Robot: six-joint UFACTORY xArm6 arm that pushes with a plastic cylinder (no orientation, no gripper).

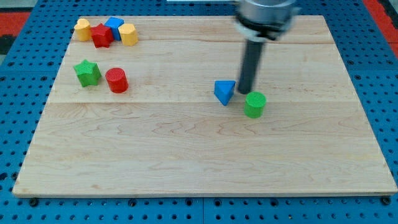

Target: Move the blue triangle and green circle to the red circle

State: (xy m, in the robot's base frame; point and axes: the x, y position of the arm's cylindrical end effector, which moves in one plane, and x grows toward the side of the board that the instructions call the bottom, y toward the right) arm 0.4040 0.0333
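A pale wooden board [186,155] is seen lying on a blue perforated surface [18,56]. Right of the frame's centre, the dark rod is seen coming down from the grey arm body [264,15] at the top edge, and my tip [245,93] is set on the board between the blue triangle [224,92] and the green circle [254,104]. The tip is placed just beside the triangle's right edge and just above and left of the green circle; whether either block is actually touched cannot be told. No fingers are carried by the arm, so nothing is open, closed or gripped: only the bare rod is presented to the blocks.

The red circle [116,80] is found in the left part of the frame, well apart from the triangle and the green circle. Just to its left, a green star-shaped block [87,72] is seen, close to it but apart.

In the upper left corner of the board, four blocks are gathered in a tight cluster: a yellow block [83,29] at the left, a red block [102,36] beside it, a blue block [114,26] behind, and another yellow block [129,34] at the right. Their exact shapes cannot be made out.
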